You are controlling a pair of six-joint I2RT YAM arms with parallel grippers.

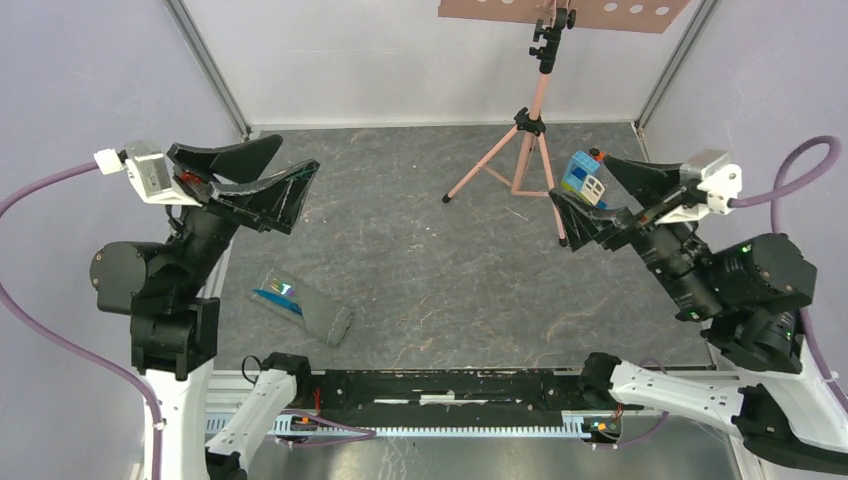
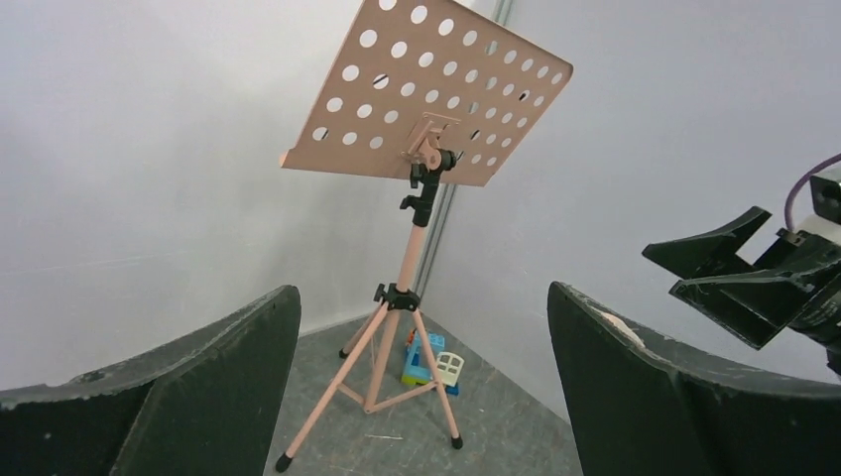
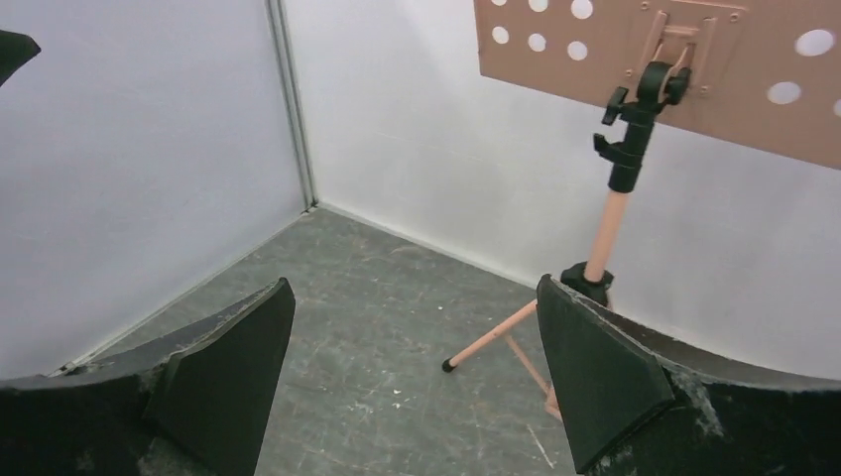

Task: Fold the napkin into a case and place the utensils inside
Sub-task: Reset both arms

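The dark grey napkin [image 1: 315, 312] lies folded into a narrow case on the floor at the near left. The blue utensils [image 1: 278, 296] stick out of its left end. My left gripper [image 1: 293, 172] is open and empty, raised above the far left of the floor, well away from the napkin. In the left wrist view the left gripper [image 2: 424, 382] points at the back corner. My right gripper [image 1: 578, 186] is open and empty, raised at the far right. In the right wrist view the right gripper [image 3: 412, 372] looks over bare floor. Neither wrist view shows the napkin.
A pink music stand [image 1: 527, 140] stands at the back middle on a tripod; it also shows in the left wrist view [image 2: 415, 248] and the right wrist view [image 3: 615, 198]. A blue-and-white toy block house [image 1: 583, 178] sits by the right gripper. White walls enclose the floor.
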